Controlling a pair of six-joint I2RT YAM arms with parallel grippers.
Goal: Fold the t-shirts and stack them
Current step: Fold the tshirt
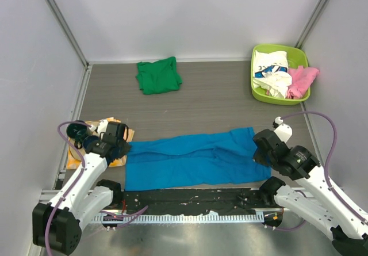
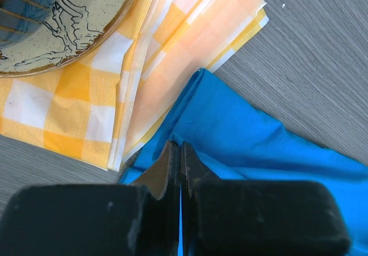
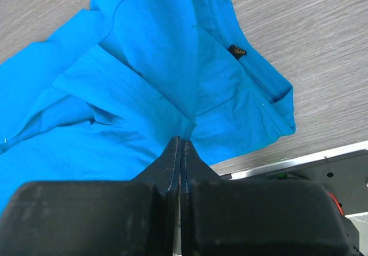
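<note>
Lying left-to-right on the bench [image 1: 218, 95], the blue shirt [image 1: 195, 158] is bracketed by the left claw [image 2: 180, 148] at its left end and the right claw [image 3: 180, 142] at its right, both closed tight.

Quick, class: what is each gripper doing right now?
Left gripper: closed, tips on the blue t-shirt; grip unclear.
Right gripper: closed, tips at the blue t-shirt; grip unclear.

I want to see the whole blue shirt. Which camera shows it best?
The top camera: the blue t-shirt lies there whole. The left wrist view shows just one corner beside the checked cloth; the right wrist view only its collar end.
</note>
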